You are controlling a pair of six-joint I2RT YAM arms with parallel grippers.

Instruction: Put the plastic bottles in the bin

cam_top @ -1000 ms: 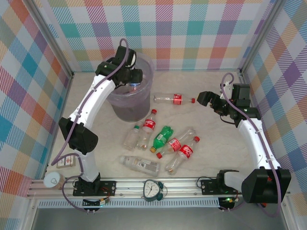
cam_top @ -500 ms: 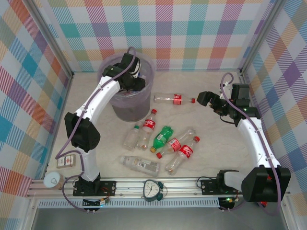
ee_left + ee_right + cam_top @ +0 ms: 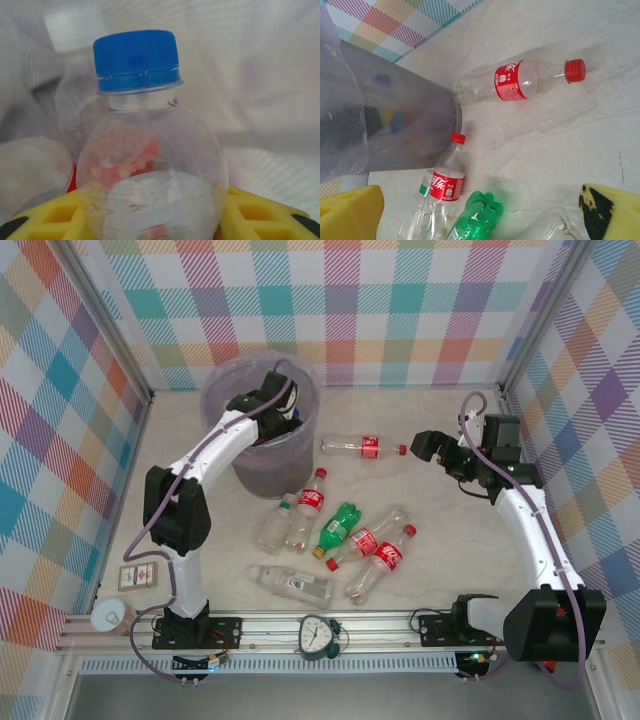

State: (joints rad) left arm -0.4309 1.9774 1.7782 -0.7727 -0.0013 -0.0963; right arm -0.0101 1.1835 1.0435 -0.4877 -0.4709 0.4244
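Observation:
My left gripper is down inside the bin, a round bucket lined with a lilac bag. It is shut on a clear blue-capped bottle, held between the yellow fingers. A white-capped bottle lies behind it in the bin. On the table lie a red-labelled bottle, a green bottle and several more bottles. My right gripper hovers open just right of the red-capped bottle, with nothing between its fingers.
A small clock sits at the near rail. A card box and a white cup are at the near left. Plaid walls close in the back and both sides.
My left arm has lowered the blue-capped bottle from the bin's mouth down into the bin. The right arm has not moved.

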